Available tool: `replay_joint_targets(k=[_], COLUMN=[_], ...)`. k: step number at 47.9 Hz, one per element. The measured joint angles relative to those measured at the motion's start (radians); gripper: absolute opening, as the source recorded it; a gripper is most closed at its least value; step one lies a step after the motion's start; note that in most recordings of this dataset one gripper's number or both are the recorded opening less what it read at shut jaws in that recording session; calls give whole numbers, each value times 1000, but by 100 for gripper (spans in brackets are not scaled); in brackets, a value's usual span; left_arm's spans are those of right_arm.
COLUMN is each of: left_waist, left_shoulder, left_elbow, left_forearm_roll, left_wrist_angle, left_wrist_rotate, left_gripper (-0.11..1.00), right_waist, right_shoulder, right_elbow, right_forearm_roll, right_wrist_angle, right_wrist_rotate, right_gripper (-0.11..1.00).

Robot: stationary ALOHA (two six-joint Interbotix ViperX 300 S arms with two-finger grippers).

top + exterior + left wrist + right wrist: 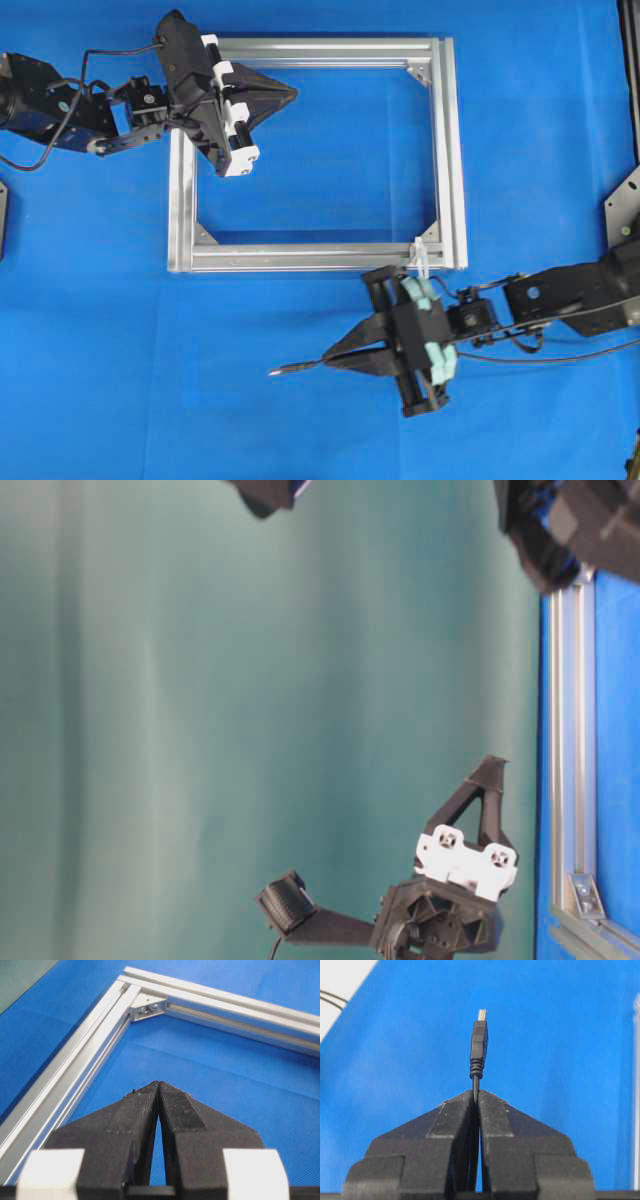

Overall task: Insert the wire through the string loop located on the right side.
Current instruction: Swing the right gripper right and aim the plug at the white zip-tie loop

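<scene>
Black wire sits clamped in my right claw, its grey plug tip poking out past the fingertips; in the overhead view that tip points toward the lower left, over bare blue desk. I judge the short stub left free is deliberate: a stiff, straight end is easier to steer through a small opening than a floppy length.

White loop hangs at the lower right corner of the frame, just above and behind the right claw's wrist in the overhead view, so the plug faces away from it. By my reckoning I must draw the claw back to the right of the loop before any threading.

Left claw is clenched on nothing, hovering inside the frame's upper left corner near a bracket. It looks parked there, out of the way, perhaps ready to take the plug once through.

No brand, label or writing is readable anywhere.
</scene>
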Motion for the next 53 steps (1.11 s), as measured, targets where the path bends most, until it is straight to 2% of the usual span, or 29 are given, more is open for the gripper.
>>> replay_joint_targets(k=[8,20,30,36,53], left_waist=[0,0,0,0,0], left_shoulder=[-18,-28,-29,-29,-29], left_elbow=[18,26,26,26,26], left_forearm_roll=[0,-2,0,0,-2], left_wrist_angle=[0,0,0,0,-2], left_wrist_rotate=[2,0,-3,-3,-3], left_gripper=[0,0,0,0,0], right_waist=[18,52,54,54,55], right_shoulder=[-72,-210,-371,-491,-716], right_elbow=[106,279,448,535,667], right_forearm_roll=[37,61,81,83,84], right_wrist_angle=[0,0,9,54,143], right_wrist_rotate=[3,0,3,3,3], right_gripper=[-4,-4,-4,-4,-4])
